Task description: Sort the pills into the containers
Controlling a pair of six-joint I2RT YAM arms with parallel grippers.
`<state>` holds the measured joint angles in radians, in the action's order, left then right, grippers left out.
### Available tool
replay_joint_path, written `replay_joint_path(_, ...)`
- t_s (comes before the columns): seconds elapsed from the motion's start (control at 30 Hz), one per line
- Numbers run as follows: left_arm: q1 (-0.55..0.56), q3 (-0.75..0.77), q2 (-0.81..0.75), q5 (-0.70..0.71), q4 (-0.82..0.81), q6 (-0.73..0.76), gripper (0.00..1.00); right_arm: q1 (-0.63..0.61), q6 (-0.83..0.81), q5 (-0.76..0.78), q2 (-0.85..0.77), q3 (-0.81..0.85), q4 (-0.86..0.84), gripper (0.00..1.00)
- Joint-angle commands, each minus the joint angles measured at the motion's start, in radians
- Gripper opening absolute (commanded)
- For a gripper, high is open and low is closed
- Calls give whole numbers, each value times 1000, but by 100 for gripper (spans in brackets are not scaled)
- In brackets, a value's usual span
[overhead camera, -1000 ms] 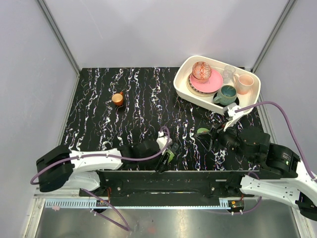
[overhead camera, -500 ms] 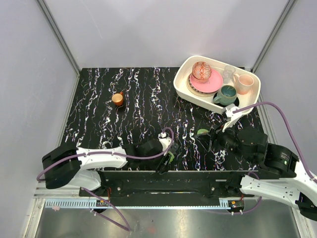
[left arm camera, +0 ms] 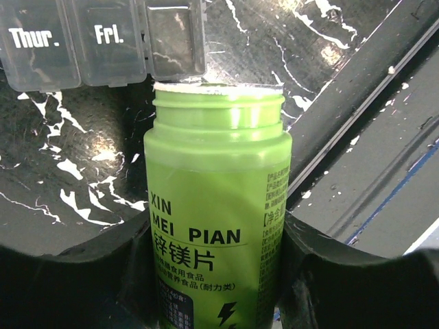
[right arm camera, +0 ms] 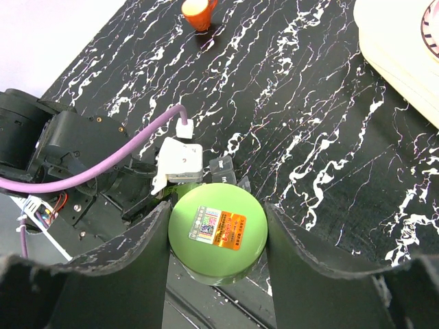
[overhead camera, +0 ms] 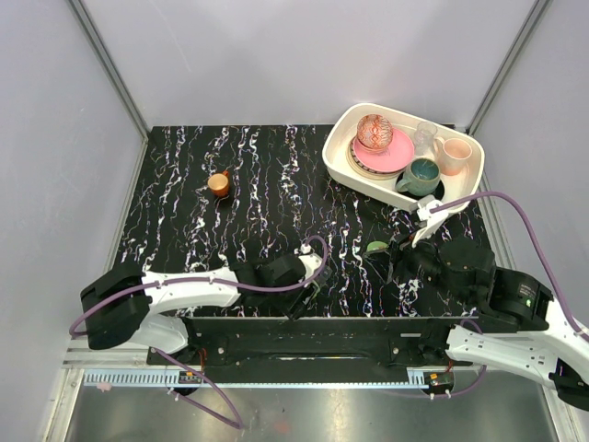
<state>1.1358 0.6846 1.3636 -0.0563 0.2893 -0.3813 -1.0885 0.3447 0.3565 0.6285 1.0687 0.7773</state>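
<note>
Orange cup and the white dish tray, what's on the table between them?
Nothing. In the top view, the stretch between the orange cup and the white tray is bare black marbled table.

Pill box (left arm camera: 103, 41) cut off top/left, bottle (left arm camera: 218, 205) btm too.

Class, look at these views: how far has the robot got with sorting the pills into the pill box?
Done: the cap is off the green bottle, held in the right gripper. In hand: the left gripper holds the open bottle, mouth toward the pill box. Left: no pills show outside the bottle and the box's open compartment looks empty, so all sorting remains.
</note>
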Motion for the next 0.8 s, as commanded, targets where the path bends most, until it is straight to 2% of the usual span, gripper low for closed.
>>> replay_joint_path(0.0,-11,39,-3,27,-6,25,0,-5,-10,30,-9,-1,-15,0)
replay_joint_path(0.77,-64,127,98,-4,53,74,0,-4,-6,68,-47,-3,4,0)
